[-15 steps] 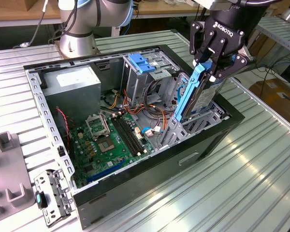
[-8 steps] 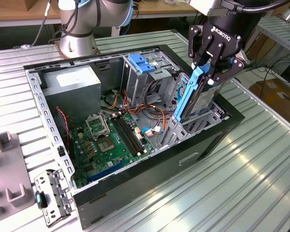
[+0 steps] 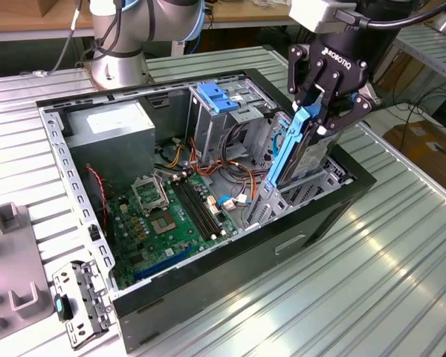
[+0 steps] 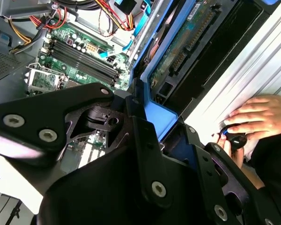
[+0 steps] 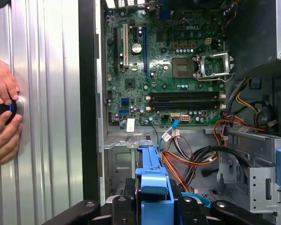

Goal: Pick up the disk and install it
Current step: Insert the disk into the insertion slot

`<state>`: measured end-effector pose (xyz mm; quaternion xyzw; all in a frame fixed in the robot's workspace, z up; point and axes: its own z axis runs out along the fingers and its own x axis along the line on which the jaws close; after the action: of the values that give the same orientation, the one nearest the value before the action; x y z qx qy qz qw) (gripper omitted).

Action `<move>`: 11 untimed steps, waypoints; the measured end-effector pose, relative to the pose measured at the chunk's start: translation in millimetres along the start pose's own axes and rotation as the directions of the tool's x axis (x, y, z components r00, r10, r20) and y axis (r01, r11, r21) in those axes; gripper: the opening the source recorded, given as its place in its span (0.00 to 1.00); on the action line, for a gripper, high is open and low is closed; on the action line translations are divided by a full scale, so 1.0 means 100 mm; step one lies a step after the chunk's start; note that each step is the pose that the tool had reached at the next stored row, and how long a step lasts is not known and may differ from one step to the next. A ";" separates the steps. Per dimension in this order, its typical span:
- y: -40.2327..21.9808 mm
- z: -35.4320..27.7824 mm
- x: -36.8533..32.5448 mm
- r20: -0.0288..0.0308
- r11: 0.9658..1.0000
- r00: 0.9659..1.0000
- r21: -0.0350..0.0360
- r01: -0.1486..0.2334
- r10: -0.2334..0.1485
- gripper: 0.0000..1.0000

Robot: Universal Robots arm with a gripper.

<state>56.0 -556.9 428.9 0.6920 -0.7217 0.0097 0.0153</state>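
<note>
The disk (image 3: 288,152), a dark drive in bright blue carrier rails, hangs tilted and nearly on end over the drive bay at the side of the open computer case (image 3: 208,256) towards the exterior view's right. My gripper (image 3: 318,119) is shut on its upper end, fingers on either side of the blue tab. In the second wrist view the disk (image 4: 187,42) shows its circuit-board side, with the blue tab between the black fingers (image 4: 145,140). In the first wrist view the blue carrier of the disk (image 5: 152,185) rises from the gripper (image 5: 152,211) in front of the bay's metal frame.
The case holds a green motherboard (image 3: 175,216), a power supply (image 3: 111,130), loose cables and a pale-blue plate (image 3: 219,97) on the drive cage. The arm's base (image 3: 119,44) stands behind the case. A person's hands (image 5: 2,117) hold a small dark device on the ribbed table.
</note>
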 end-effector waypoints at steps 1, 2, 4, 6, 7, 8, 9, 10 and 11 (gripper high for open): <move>0.000 0.006 0.000 0.000 1.000 1.000 0.000 0.000 0.000 0.37; 0.000 0.011 0.000 0.000 1.000 1.000 0.000 0.000 0.000 0.37; 0.000 0.020 0.000 0.000 1.000 1.000 0.000 0.000 0.000 0.37; 0.000 0.030 -0.001 0.000 1.000 1.000 0.000 0.000 0.000 0.37; 0.000 0.039 -0.001 0.000 1.000 1.000 0.000 0.000 0.000 0.37; 0.000 0.053 -0.002 0.000 1.000 1.000 0.000 0.000 0.000 0.37; 0.000 0.060 -0.002 0.000 1.000 1.000 0.000 0.000 0.000 0.37; 0.000 0.071 -0.002 0.001 1.000 1.000 0.000 0.000 0.000 0.37; -0.001 0.088 -0.003 0.000 1.000 1.000 0.000 0.000 0.000 0.37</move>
<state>56.0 -556.9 420.1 0.6920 -0.7217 0.0094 0.0153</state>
